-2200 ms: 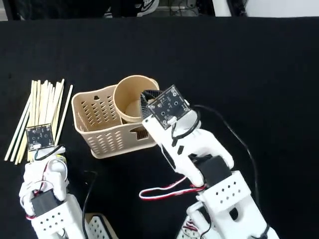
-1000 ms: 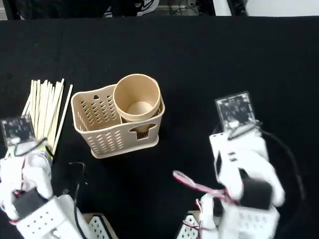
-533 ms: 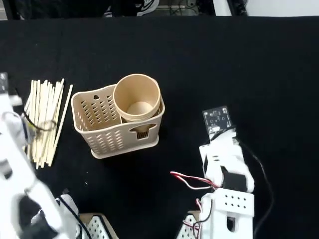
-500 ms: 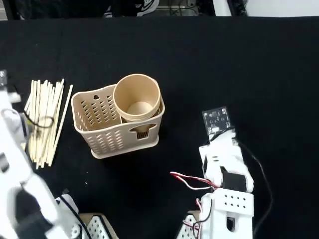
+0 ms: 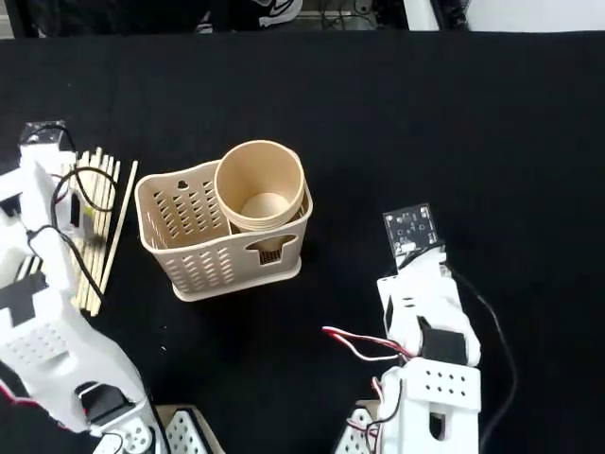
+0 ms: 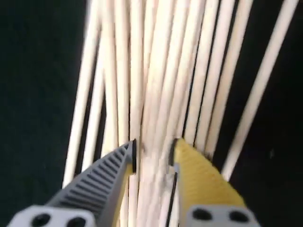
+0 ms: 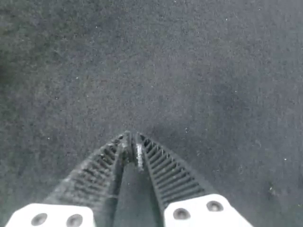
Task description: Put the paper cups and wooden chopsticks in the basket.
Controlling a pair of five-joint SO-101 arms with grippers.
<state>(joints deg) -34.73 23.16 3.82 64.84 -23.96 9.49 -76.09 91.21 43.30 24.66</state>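
Note:
A tan paper cup (image 5: 259,189) stands upright in the right half of the beige slotted basket (image 5: 194,260). Several wooden chopsticks (image 5: 106,203) lie in a loose bundle left of the basket. My left arm (image 5: 43,213) hangs over that bundle. In the left wrist view my left gripper (image 6: 152,150) is narrowly open, its grey and yellow fingers straddling a few chopsticks (image 6: 156,85) that lie flat on the cloth. My right arm (image 5: 411,236) is drawn back at the front right, its gripper (image 7: 131,142) shut on nothing above bare cloth.
A black cloth (image 5: 425,113) covers the table. The basket's left half (image 5: 180,213) holds nothing. Red and white wires (image 5: 354,345) loop beside the right arm's base.
My right arm let go of the cup in the basket and pulled back to the front right. My left arm swung out to the left, then came down over the chopsticks.

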